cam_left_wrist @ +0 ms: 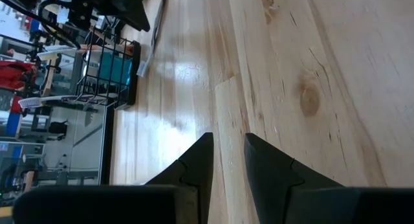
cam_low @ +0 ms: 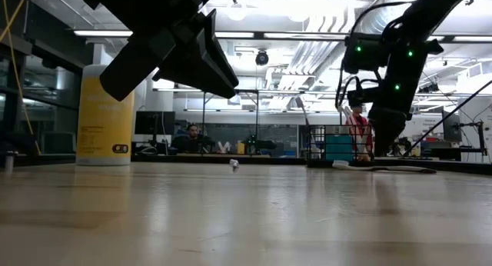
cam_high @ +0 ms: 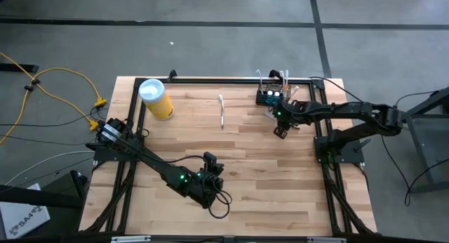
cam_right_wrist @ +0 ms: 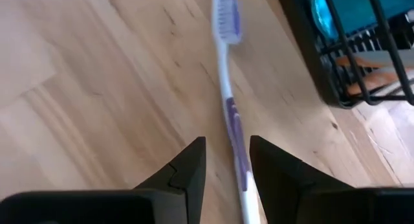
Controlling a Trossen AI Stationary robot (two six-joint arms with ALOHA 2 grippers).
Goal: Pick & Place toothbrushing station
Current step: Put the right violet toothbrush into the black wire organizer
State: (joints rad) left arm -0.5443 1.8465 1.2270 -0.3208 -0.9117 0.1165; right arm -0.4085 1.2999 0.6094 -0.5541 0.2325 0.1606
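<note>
Right wrist view: fingers [cam_right_wrist: 226,160] apart over a toothbrush [cam_right_wrist: 229,101]; basket [cam_right_wrist: 336,62] cut off.

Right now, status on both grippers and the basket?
Right gripper open, hovering over a toothbrush lying beside the toothbrushing station. Left gripper empty, slightly open, waiting mid-table. Yellow canister far off, not in the way.

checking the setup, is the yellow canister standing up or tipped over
Upright. The low view shows the yellow canister standing on its base on the table; the high view looks down onto its white lid.
</note>
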